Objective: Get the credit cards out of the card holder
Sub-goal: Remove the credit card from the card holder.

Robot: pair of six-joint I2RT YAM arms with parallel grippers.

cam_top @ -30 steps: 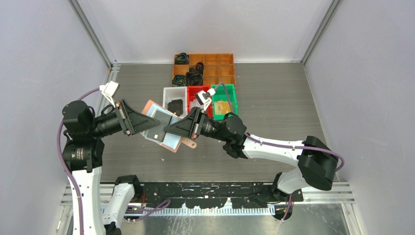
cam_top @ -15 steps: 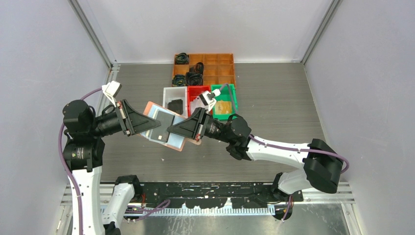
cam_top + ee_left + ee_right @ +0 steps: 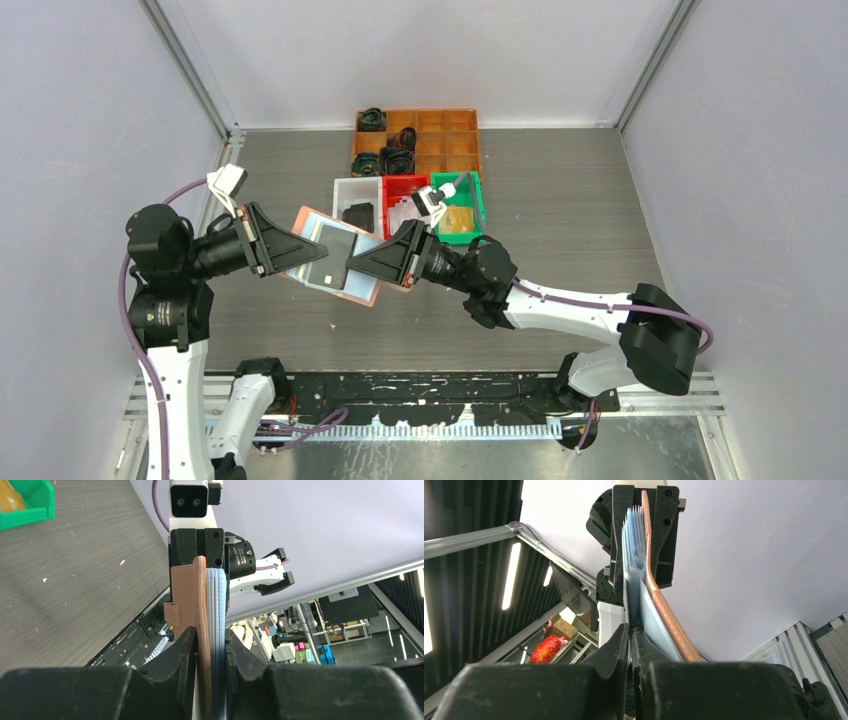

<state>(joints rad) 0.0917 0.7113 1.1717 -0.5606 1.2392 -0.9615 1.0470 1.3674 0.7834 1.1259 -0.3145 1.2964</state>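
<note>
Cards looked already binned: black in the white bin (image 3: 357, 207), orange in the green bin (image 3: 459, 212). Mid-air, the card holder (image 3: 335, 258) was clamped by the left gripper (image 3: 210, 645); the right gripper (image 3: 630, 630) was nearly closed on an inner layer.

The card holder (image 3: 330, 258) has swung slightly flatter, rightward between the arms.

We get the overhead view from above and behind the bases, looking down on the whole table (image 3: 560, 200), arms entering from 6 o'clock. Our left wrist view sits very close behind its own fingers (image 3: 182, 652), looking along the card holder (image 3: 200, 610) edge-on toward the other arm. Our right wrist view does the same from the opposite side, angled upward. All three share the card holder.
</note>
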